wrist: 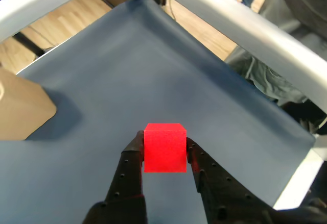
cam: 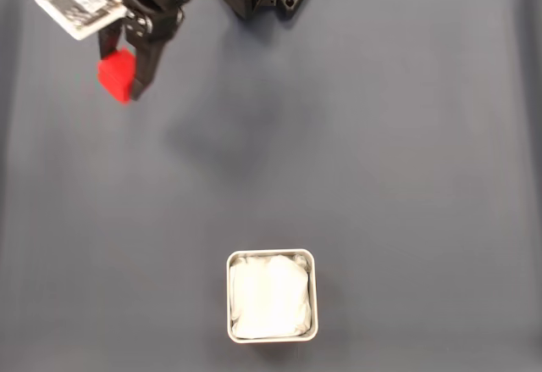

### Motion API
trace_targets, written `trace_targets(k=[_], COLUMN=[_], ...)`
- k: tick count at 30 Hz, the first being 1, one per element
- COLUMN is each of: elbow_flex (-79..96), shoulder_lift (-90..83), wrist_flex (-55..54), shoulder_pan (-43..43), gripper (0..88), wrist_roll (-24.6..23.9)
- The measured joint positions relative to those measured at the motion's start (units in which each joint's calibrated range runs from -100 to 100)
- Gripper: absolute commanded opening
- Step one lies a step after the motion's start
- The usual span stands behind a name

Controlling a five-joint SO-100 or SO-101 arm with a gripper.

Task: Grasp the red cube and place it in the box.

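Fixed view straight down over the dark mat [cam: 381, 135]; wrist view close behind the tool [wrist: 164, 147].

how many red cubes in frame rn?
1. The small matte red cube sits between the black pincer fingers near the fixed view's top left, far from the white-lined square metal box at bottom centre. None seen elsewhere; the box lining could hide something.

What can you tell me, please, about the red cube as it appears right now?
The small bright red cube has plain matte faces and crisp edges. It sits clamped between the black gripper's two fingers, one pressed on each side face. In the fixed view it is at the upper left, over the dark grey cloth, far from the white-lined box.
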Motion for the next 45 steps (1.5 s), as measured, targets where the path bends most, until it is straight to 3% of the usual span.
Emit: trace_targets(k=[45], elbow_flex=[-35.1], shoulder_lift=[36.1], wrist_flex=[-10.9], shoulder_pan=[-28.5], gripper=[0.5], wrist_roll=[-0.1])
